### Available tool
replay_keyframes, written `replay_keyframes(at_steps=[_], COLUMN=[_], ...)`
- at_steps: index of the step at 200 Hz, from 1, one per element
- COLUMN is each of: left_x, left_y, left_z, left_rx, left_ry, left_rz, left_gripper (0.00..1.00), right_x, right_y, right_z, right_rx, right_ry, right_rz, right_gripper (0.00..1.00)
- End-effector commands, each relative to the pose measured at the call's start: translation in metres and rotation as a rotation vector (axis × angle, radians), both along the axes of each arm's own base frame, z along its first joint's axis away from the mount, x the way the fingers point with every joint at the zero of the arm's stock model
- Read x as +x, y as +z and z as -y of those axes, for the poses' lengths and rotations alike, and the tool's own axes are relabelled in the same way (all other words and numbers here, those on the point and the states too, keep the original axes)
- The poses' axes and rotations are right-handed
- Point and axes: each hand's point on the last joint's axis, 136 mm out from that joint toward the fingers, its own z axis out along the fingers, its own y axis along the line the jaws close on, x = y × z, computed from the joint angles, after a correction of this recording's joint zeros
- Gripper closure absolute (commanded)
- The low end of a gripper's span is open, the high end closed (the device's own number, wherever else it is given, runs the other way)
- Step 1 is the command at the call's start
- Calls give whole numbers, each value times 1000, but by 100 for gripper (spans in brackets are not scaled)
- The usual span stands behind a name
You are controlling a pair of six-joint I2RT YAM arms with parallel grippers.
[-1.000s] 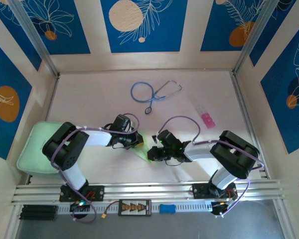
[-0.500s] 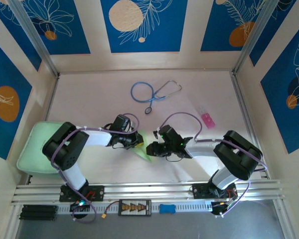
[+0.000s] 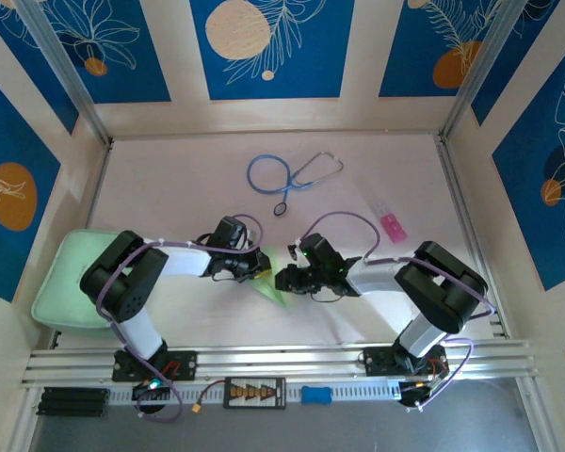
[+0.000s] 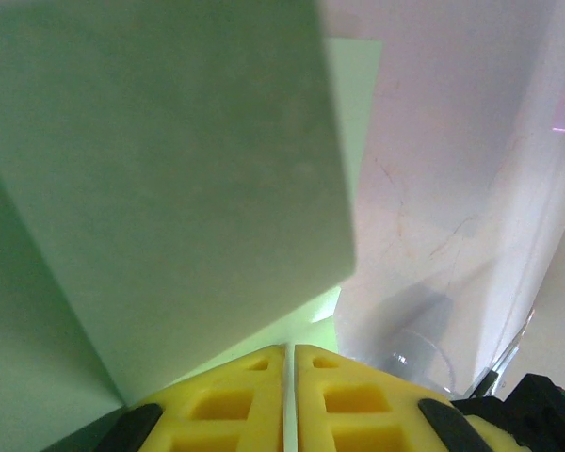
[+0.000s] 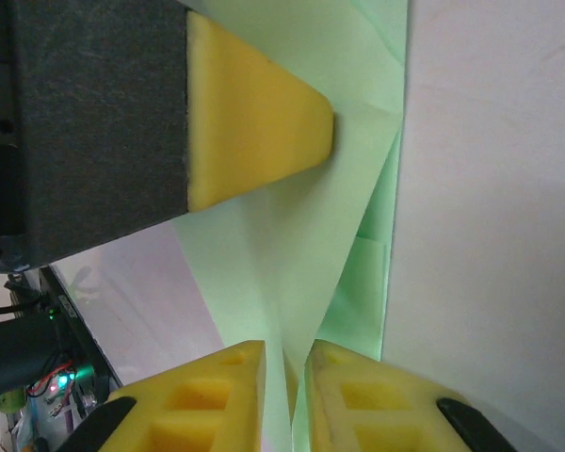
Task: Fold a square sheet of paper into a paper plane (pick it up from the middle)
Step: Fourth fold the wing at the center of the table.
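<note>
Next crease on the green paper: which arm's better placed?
Right, probably. The left gripper is shut on the paper, anchoring it; the right gripper has a folded edge between its fingertips.

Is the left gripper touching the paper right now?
Touching. In the left wrist view the left gripper has its jaws closed on the paper, a thin edge showing in the seam between them.

Top camera sits high behind the arm bases (image 3: 151, 363), looking down over the whole table (image 3: 198, 160) from well back. Left wrist camera peers out past its own yellow fingers (image 4: 226, 405), right up against the green paper (image 4: 169, 169). Right wrist camera faces the opposite way, just as close, sharing that same paper and catching the left arm's yellow fingertip (image 5: 254, 122).
</note>
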Motion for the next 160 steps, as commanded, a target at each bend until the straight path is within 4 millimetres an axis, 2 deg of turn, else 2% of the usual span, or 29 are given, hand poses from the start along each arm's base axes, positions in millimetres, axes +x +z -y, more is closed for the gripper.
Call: replay_keyframes(at_steps=[1, 35, 117, 136, 160], left_x=[-8, -8, -10, -10, -9], left_y=[-16, -17, -19, -19, -18], left_z=[-7, -8, -9, -9, -9], left_rx=[41, 43, 48, 48, 47], left_ry=[3, 5, 7, 8, 9], left_rz=[-37, -38, -44, -44, -40], left_gripper=[87, 87, 87, 87, 87], right_x=[-6, -14, -27, -28, -26], right_y=[-1, -8, -22, -22, -15], right_z=[-2, 2, 7, 10, 12], right_rx=[34, 42, 44, 34, 18], right_ry=[18, 20, 24, 20, 21], right_rz=[-31, -54, -102, -104, -75], right_gripper=[81, 88, 91, 90, 81])
